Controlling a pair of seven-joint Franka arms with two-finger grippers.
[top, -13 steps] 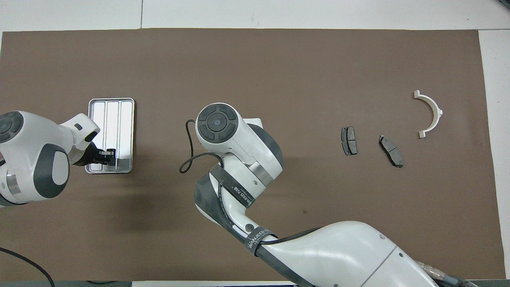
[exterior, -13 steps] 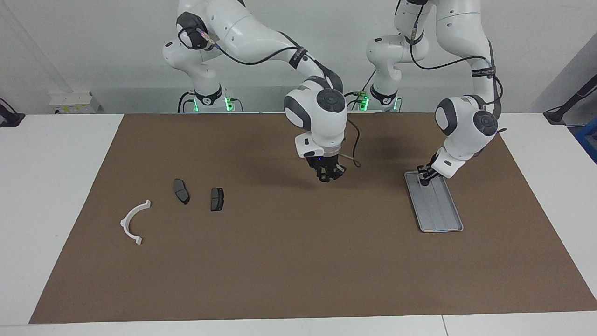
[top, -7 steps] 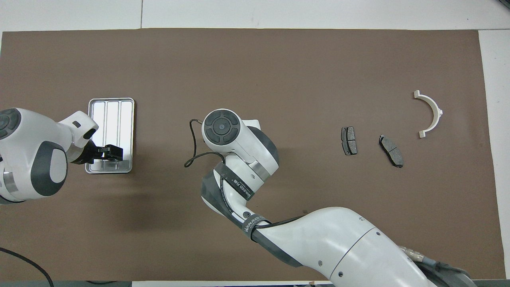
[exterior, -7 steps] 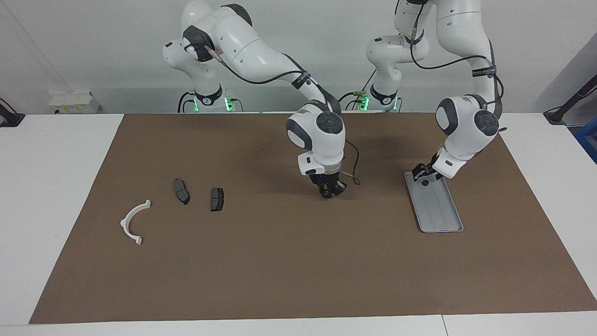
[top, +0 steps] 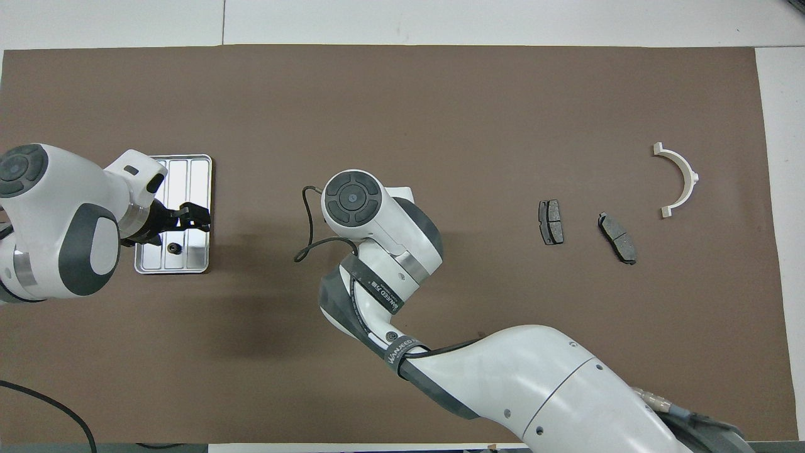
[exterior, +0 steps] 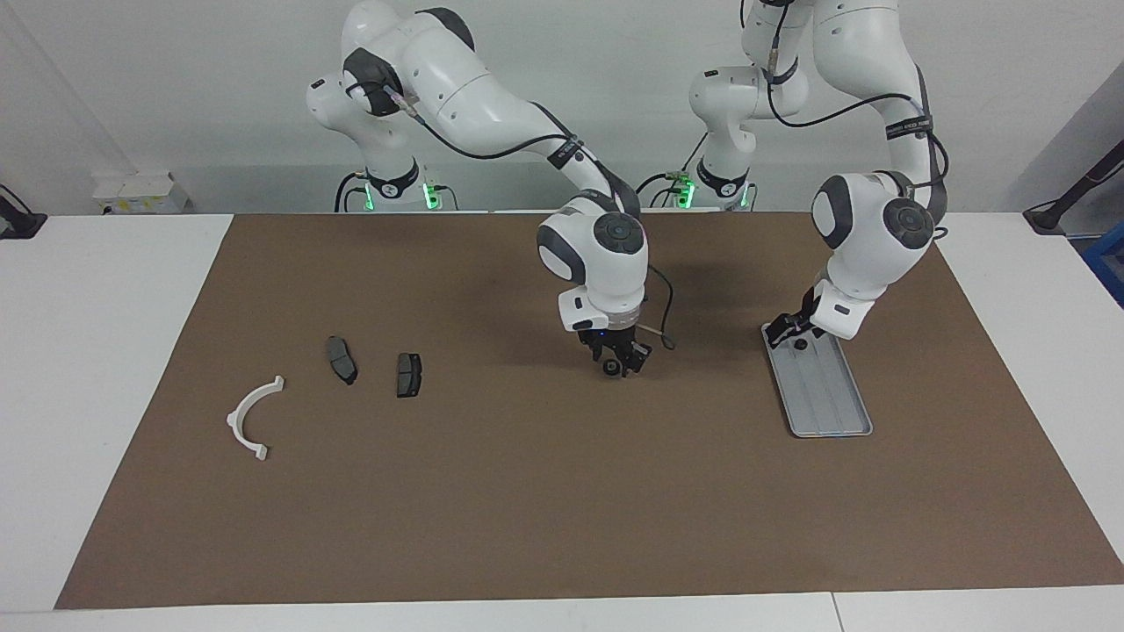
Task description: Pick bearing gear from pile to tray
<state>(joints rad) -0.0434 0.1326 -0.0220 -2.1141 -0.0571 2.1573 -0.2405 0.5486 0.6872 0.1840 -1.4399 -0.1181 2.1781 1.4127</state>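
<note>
The silver-grey tray [exterior: 834,404] lies toward the left arm's end of the mat and also shows in the overhead view [top: 200,179]. A small black round piece [exterior: 801,344] lies in its end nearer the robots [top: 175,248]. My left gripper [exterior: 784,329] hovers open and empty just above that end [top: 190,218]. My right gripper [exterior: 622,360] is low over the middle of the mat, with another small black round piece [exterior: 610,369] at its tip. In the overhead view its own wrist hides it.
Toward the right arm's end lie the white half-ring bracket [exterior: 233,420] [top: 690,173] and two dark grey plates [exterior: 342,360] [exterior: 408,375], also in the overhead view [top: 551,222] [top: 617,237]. A brown mat [exterior: 527,509] covers the table.
My left gripper has opened and risen off the tray, leaving the black piece in it. My right gripper has come down to the mat in the middle.
</note>
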